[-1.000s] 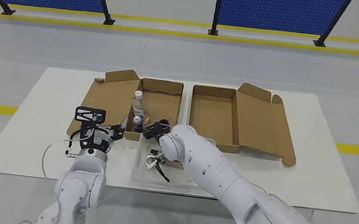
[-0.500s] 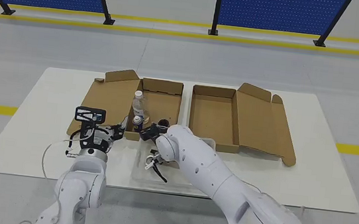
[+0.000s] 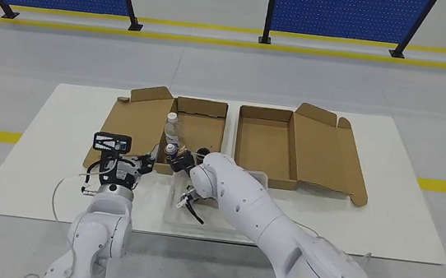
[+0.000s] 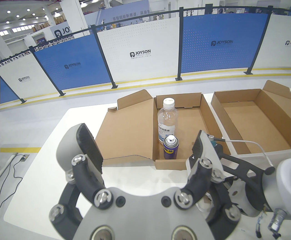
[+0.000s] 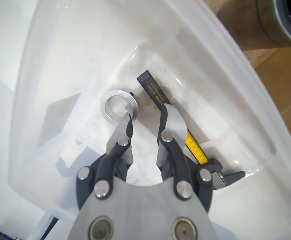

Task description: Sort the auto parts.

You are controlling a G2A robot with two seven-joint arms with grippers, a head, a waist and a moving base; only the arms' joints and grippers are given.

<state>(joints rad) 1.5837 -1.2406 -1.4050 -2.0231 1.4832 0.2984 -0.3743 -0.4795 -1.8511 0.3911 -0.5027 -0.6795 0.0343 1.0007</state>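
Observation:
My right gripper [image 5: 146, 113] is open inside a clear plastic bin [image 5: 227, 75]. One fingertip overlaps the edge of a silver metal ring [image 5: 113, 100] lying on the bin floor. The other fingertip lies over a black and yellow digital caliper [image 5: 152, 91]. In the top view this bin [image 3: 174, 216] sits at the table's front, with the right arm over it. My left gripper [image 4: 145, 145] is open and holds nothing, just left of the bin, near the front of the left cardboard box [image 3: 203, 128]. That box holds a clear bottle [image 4: 167, 120] and a blue spray can [image 4: 171, 146].
A second cardboard box [image 3: 265, 148] stands to the right with nothing seen in it, flaps spread. A dark round part [image 5: 268, 27] rests in the left box beside the bin. A thin cable [image 3: 58, 195] lies at the table's front left.
The right arm has shifted a little to the left over the bin. The left arm has not moved.

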